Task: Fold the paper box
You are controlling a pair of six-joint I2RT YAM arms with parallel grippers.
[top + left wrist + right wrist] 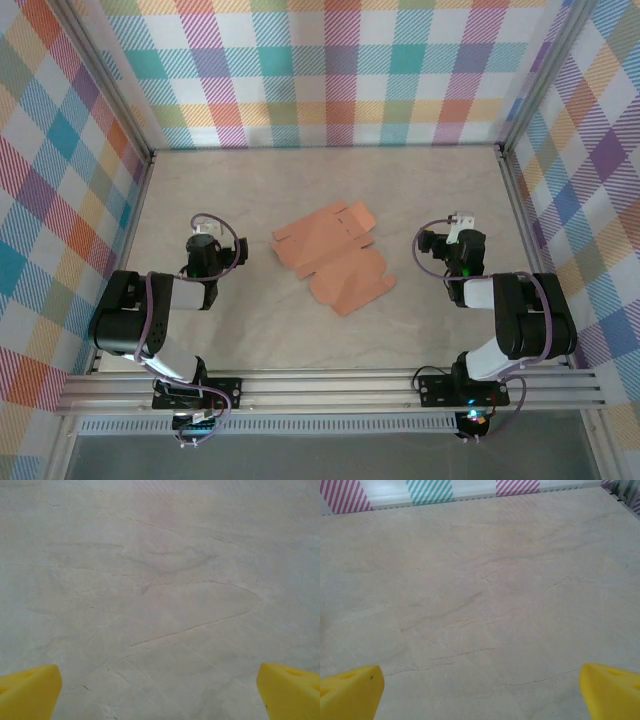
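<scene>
Marble-look table (300, 180), plaid walls round it; paper box (335, 258) lies flat, unfolded. I see L gripper (159, 692) left of box, R gripper (481, 692) right of it, both w/ jaws wide apart.

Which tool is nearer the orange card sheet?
Left, but only marginally. The right tool sits just right of the card sheet; the left tool sits off its left corner.
</scene>
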